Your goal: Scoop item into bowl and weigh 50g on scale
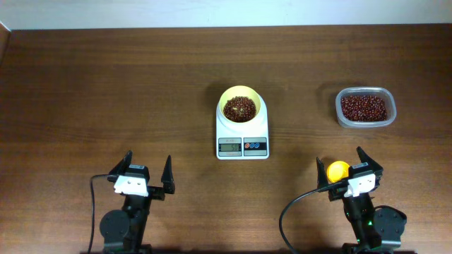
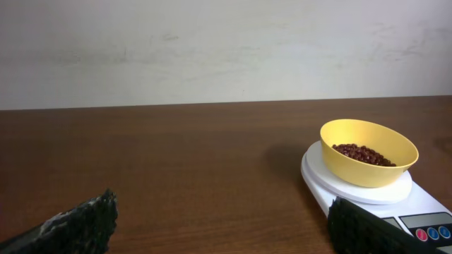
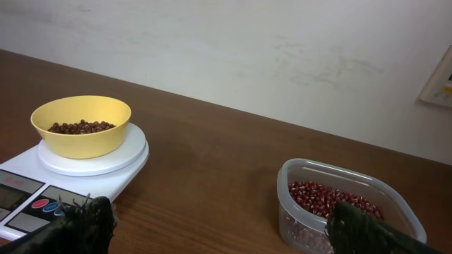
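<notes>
The pale-yellow bowl (image 1: pixel 242 89) stands on the white scale (image 1: pixel 242 147) at mid table and holds a small heap of red-brown beans (image 1: pixel 240 108). In the left wrist view the bowl (image 2: pixel 367 173) and scale (image 2: pixel 424 206) are ahead on the right. In the right wrist view the bowl (image 3: pixel 81 146) and scale (image 3: pixel 106 176) are ahead on the left. My left gripper (image 1: pixel 149 159) stands open over bare wood near the front edge, left of the scale, with nothing between its fingers. My right gripper (image 1: pixel 340 158) is open at the front right.
A clear plastic container (image 1: pixel 365 107) of the same beans stands at the right, level with the bowl. It shows close ahead as the container (image 3: pixel 346 204) in the right wrist view. A yellow scoop (image 1: pixel 337 169) lies on the table below the right gripper's spread fingers, out of the wrist view.
</notes>
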Tool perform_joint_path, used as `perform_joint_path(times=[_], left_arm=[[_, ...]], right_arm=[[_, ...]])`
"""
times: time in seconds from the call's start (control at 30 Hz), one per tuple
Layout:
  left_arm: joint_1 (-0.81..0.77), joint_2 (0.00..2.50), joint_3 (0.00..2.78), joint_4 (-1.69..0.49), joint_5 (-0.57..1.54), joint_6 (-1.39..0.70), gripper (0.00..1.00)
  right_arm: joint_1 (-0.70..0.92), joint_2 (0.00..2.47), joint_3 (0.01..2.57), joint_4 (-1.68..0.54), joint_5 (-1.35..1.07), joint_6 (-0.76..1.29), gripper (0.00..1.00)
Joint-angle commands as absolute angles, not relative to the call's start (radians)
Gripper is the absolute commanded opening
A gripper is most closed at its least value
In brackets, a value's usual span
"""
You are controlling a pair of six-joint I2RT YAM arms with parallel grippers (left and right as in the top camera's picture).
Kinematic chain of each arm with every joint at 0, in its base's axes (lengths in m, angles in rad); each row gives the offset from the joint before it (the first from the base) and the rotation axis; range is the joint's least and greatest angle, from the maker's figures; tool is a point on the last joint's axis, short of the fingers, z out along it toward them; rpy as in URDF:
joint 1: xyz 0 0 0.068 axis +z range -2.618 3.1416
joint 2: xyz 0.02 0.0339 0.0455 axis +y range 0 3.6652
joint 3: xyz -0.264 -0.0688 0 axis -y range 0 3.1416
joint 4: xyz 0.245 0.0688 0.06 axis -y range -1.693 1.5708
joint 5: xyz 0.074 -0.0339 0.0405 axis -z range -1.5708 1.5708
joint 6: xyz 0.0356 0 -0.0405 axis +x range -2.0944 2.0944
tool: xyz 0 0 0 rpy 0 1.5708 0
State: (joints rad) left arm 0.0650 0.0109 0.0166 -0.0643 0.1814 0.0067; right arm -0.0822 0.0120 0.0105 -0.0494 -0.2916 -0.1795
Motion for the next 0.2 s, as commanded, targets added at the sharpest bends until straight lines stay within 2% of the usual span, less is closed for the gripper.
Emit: perform_joint_path(times=[0.0,0.17], left_arm=[[0.068,0.007,0.010,-0.066,0.168,0.004,0.99],[0.068,0.007,0.010,-0.066,0.168,0.004,0.99]], right_arm=[[-0.074,0.004,0.006,-0.056,-0.283,-0.176,0.99],[-0.074,0.004,0.006,-0.056,-0.283,-0.176,0.99]])
